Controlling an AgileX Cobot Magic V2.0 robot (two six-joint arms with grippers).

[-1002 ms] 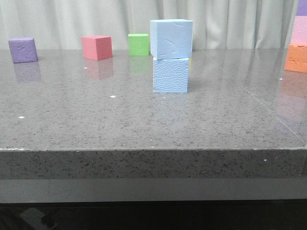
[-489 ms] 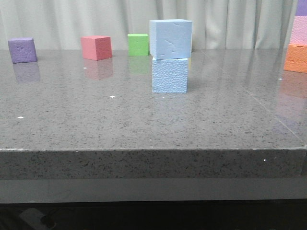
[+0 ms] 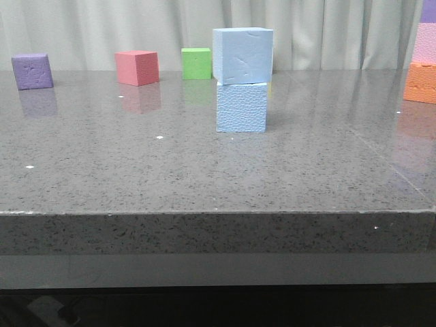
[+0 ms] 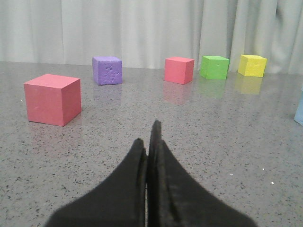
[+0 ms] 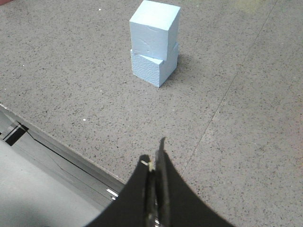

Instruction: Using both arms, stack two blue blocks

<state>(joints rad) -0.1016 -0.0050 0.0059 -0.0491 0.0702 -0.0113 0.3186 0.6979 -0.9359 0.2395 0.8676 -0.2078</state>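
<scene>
The speckled grey stone tabletop (image 3: 136, 170) carries the stack at upper centre of the front view. The upper pale sky-blue foam cube (image 3: 243, 55) sits squarely on the lower textured sky-blue foam cube (image 3: 242, 107), slightly overhanging; the stack's long axis stands vertical. The task appears complete. The left pincer (image 4: 150, 142) and the right pincer (image 5: 156, 163) are pressed together, empty, well clear, presumably retracted.

Readable text: I find none in any view.
Labels, brands, numbers, signs: none that I can make out.
</scene>
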